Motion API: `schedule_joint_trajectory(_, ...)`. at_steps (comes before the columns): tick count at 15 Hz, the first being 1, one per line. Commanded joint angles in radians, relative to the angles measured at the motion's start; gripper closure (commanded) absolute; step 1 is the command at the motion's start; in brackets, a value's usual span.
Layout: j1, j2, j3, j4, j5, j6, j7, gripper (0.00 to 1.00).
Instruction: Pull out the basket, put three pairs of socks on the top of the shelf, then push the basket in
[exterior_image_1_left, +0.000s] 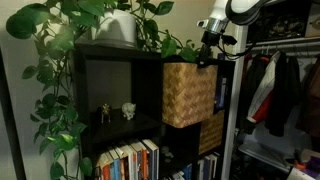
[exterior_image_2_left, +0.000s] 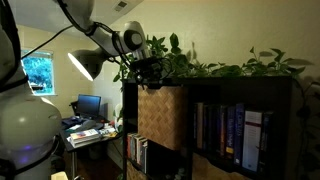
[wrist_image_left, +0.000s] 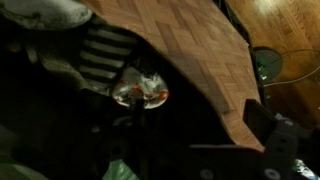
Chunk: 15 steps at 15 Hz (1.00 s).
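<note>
Nearest me, the arm's white link (exterior_image_2_left: 20, 110). Beyond it stands the shelf (exterior_image_1_left: 115, 82); the basket (exterior_image_1_left: 188, 92) juts from its upper cubby, with the gripper (exterior_image_1_left: 208, 58) at its rim — wide open, not clenched. Striped fabric (wrist_image_left: 105, 55), probably a sock, lies below the wrist. Risks: dragging the rim could tip the basket out; plant (exterior_image_1_left: 60, 60) vines crowd the top — socks may snag or slide off.

The white arm (exterior_image_2_left: 100, 35) reaches in from the left in an exterior view and bends at a rounded joint. Its wrist is turned down, so the dark tool (exterior_image_2_left: 148, 68) points downward. The wrist view shows one dark finger (wrist_image_left: 280, 140) at lower right; the jaws are spread fully open.
</note>
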Motion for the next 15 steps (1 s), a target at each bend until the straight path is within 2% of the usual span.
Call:
schedule_joint_trajectory(1, -0.054, 0.007, 0.034, 0.047, -0.073, -0.038, 0.149, 0.0)
schedule_joint_trajectory(8, -0.096, 0.055, 0.004, 0.125, -0.044, -0.116, 0.247, 0.0)
schedule_joint_trajectory(15, -0.123, 0.161, -0.023, 0.183, 0.017, -0.095, 0.259, 0.0)
